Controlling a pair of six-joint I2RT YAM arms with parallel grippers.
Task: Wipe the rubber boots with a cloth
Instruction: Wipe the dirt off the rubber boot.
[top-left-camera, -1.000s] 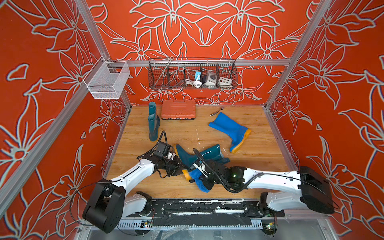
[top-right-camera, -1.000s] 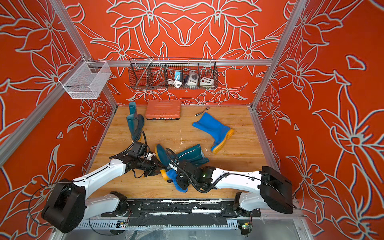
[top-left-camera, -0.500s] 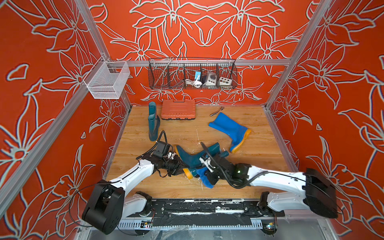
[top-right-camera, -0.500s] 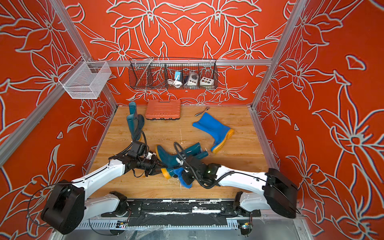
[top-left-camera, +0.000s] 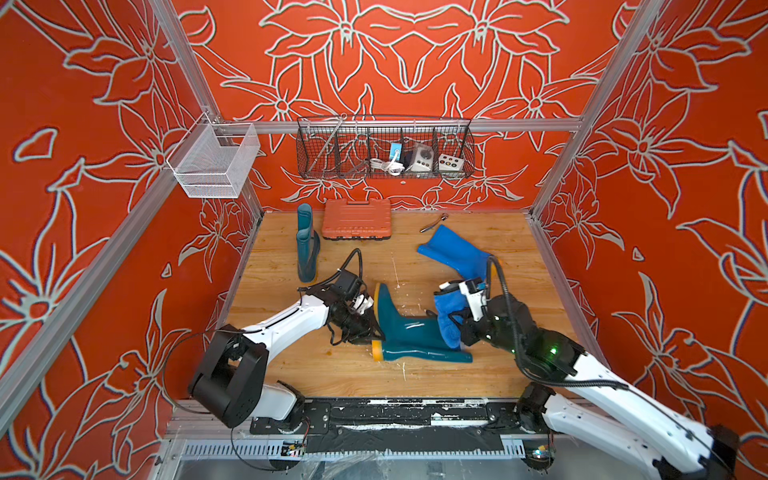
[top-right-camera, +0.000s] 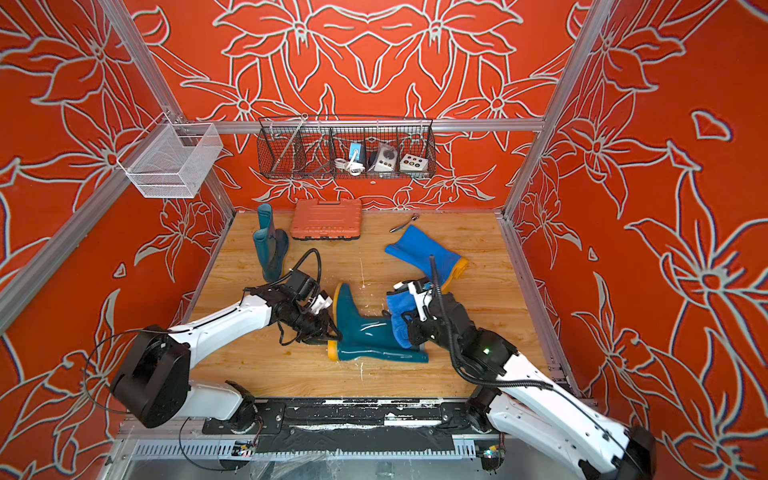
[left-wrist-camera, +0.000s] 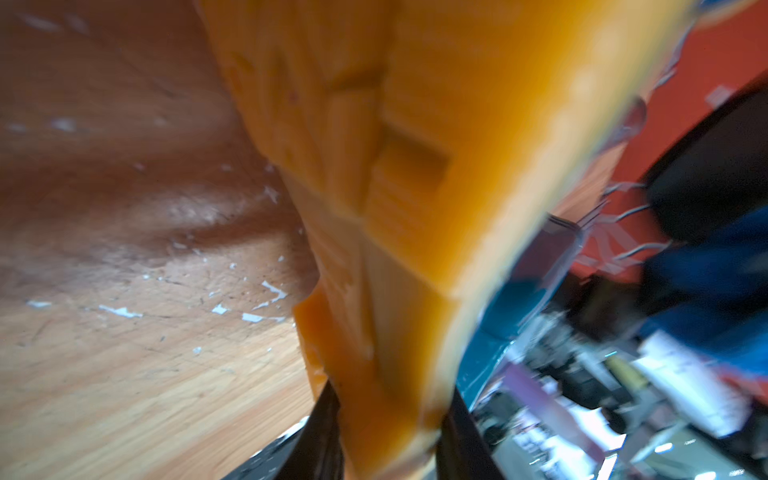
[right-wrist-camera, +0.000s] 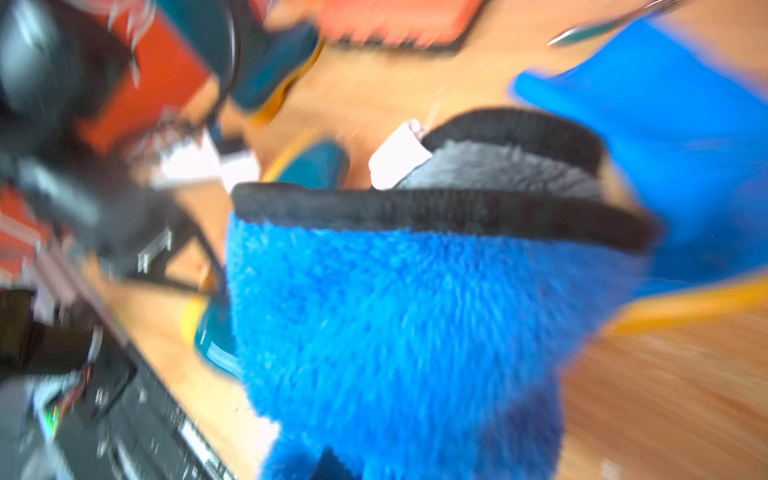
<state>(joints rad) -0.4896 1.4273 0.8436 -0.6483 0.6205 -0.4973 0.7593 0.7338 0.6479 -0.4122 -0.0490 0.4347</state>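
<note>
Three boots need wiping, and we judge the job no more than partway, since only one is in work. The lying teal boot (top-left-camera: 411, 332) rests on its side on the desk (top-left-camera: 415, 382) near the front, between the two arms. The standing teal boot (top-left-camera: 306, 249) is upright by the left wall, next to an orange case (top-left-camera: 356, 219). The bright blue boot (top-left-camera: 453, 251) lies toward the back right. The cloth touches neither, so we take both as left to do, though no picture shows whether any surface is already clean.

Our left hand (top-left-camera: 371, 332) is partly closed on the lying teal boot's yellow-orange sole (left-wrist-camera: 415, 166). The left wrist view shows its heel end wedged between the two dark fingers (left-wrist-camera: 320, 440), steadying the boot.

Our right hand (top-left-camera: 460, 330) is clenched on the cloth (top-left-camera: 446, 313), which bunches up and fills the blurred right wrist view, black edging on top. In both top views the cloth sits against the open top end of the lying teal boot's shaft, so we judge the foot end left to wipe.
</note>
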